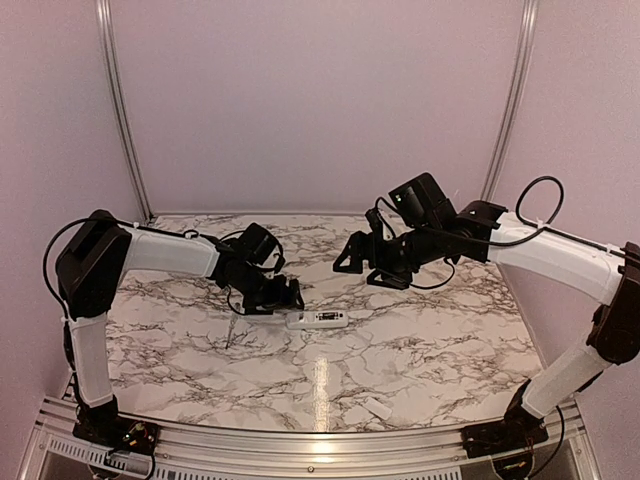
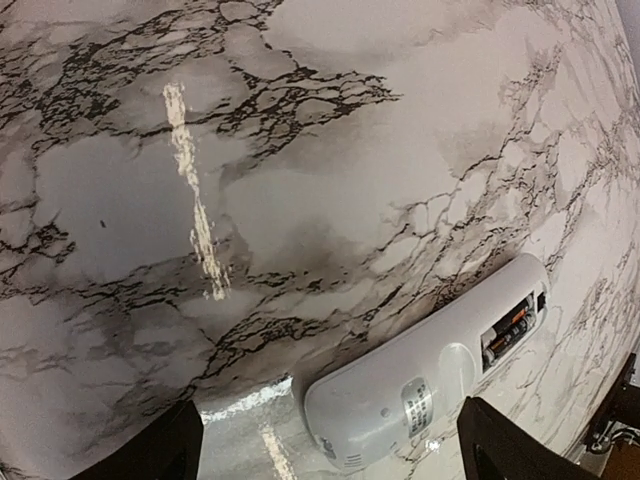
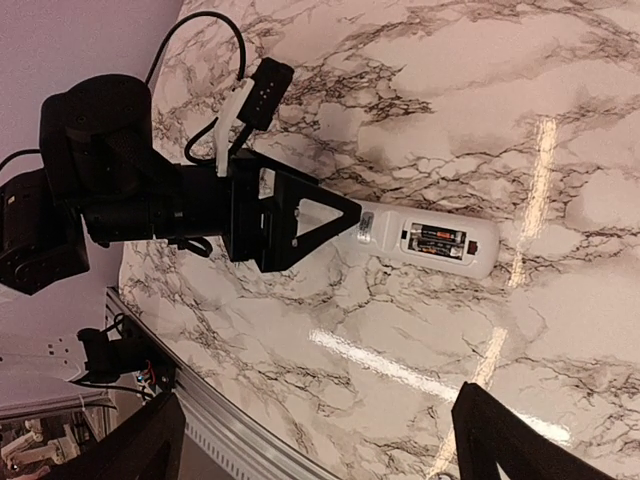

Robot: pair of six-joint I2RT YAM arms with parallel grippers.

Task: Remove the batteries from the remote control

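The white remote control lies flat at the table's middle, back side up, with its battery bay uncovered. Two dark batteries sit side by side in the bay; they also show in the left wrist view. My left gripper is open, low over the remote's left end, with one finger on each side and neither touching it. My right gripper is open and empty, hovering above and behind the remote.
A small white flat cover piece lies near the front edge, right of centre. A thin silvery tool lies left of the remote, near the left arm. The metal table rail runs along the front.
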